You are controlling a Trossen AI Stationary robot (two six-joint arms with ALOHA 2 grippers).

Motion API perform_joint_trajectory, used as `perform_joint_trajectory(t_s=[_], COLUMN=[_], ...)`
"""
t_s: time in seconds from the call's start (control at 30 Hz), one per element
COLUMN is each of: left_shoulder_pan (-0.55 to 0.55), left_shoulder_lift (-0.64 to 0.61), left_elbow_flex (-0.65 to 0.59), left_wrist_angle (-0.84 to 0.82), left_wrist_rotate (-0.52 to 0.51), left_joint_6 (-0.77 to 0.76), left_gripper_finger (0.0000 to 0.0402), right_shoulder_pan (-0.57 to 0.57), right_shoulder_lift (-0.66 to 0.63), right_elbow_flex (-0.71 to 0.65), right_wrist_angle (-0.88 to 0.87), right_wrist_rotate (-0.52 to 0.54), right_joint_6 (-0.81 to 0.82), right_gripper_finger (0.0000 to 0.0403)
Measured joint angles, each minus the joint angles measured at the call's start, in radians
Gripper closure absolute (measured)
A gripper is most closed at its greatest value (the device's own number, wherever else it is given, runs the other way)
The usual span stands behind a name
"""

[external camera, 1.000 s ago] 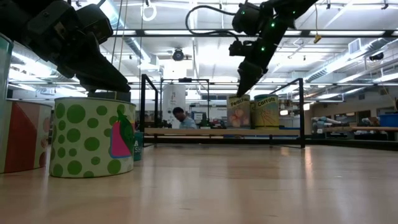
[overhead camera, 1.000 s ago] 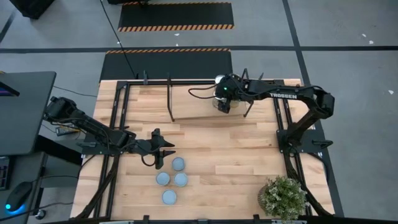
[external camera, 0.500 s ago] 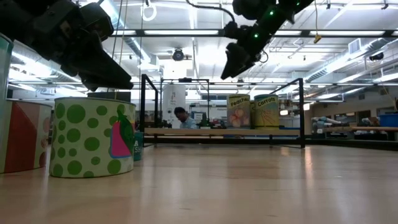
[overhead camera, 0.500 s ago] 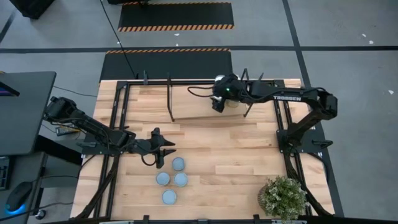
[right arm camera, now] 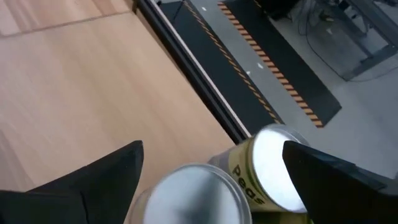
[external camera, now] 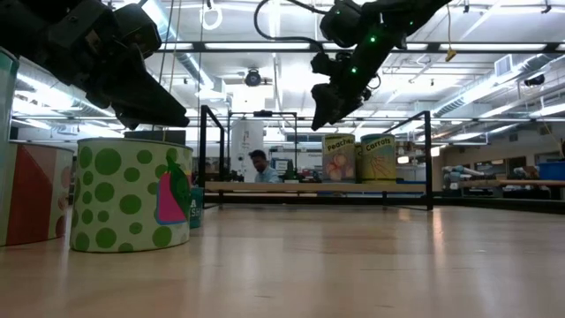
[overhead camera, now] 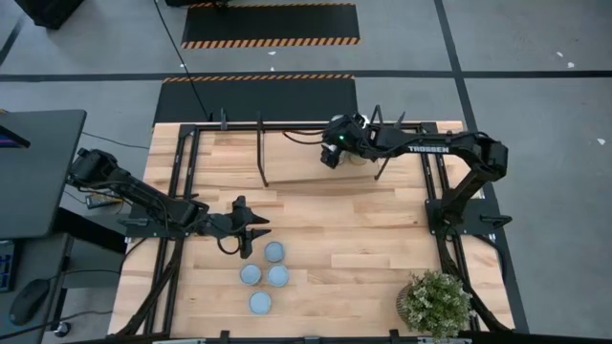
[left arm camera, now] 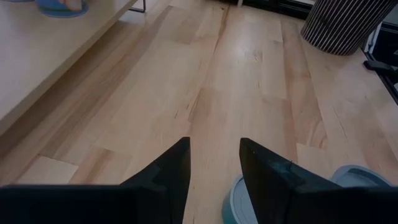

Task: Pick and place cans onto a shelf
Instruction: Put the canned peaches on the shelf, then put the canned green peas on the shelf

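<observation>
Three cans stand upright on the shelf (overhead camera: pixel 296 158) at the table's far side, labelled Peaches (external camera: pixel 339 159), Carrots and Peas (external camera: pixel 378 158). My right gripper (external camera: pixel 322 110) is open in the air above and just left of them; its wrist view shows two silvery tops (right arm camera: pixel 193 193) (right arm camera: pixel 273 165) between its spread fingers, untouched. Several cans with blue-grey tops (overhead camera: pixel 274 251) (overhead camera: pixel 250 274) (overhead camera: pixel 260 303) stand on the tabletop near the front. My left gripper (overhead camera: pixel 251 232) is open, low over the table just left of them; one top (left arm camera: pixel 239 202) shows beside its finger.
A potted plant (overhead camera: pixel 435 301) stands at the table's near right corner. Black frame rails run along both table sides, and a shelf upright (overhead camera: pixel 263 153) stands left of the placed cans. Bare wood lies between the shelf and the front cans. A person (external camera: pixel 258 163) shows far behind the shelf.
My right gripper has risen from just above the Peaches can on the shelf and moved toward the table's left, staying above shelf height. The shelf cans have stayed upright where they were.
</observation>
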Motion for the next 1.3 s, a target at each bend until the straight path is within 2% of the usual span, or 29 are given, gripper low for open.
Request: perform_joint_trajectory(t_s=[0.63,1.0,1.3], left_shoulder_pan=[0.000,0.000,0.000], left_shoulder_lift=[0.000,0.000,0.000], left_elbow_flex=[0.000,0.000,0.000], left_wrist_angle=[-0.001,-0.001,-0.001], left_wrist_rotate=[0.000,0.000,0.065], left_joint_6=[0.000,0.000,-0.001], left_gripper_finger=[0.0257,0.0257,0.0257], right_shoulder_pan=[-0.001,0.002,0.102], right_shoulder_lift=[0.000,-0.007,-0.037], right_elbow_flex=[0.000,0.000,-0.001], right_wrist_angle=[-0.113,-0.112,-0.065], right_wrist_rotate=[0.053,0.055,0.008], right_joint_6=[0.027,0.021,-0.015], right_gripper_finger=[0.0011,0.0011,0.0012])
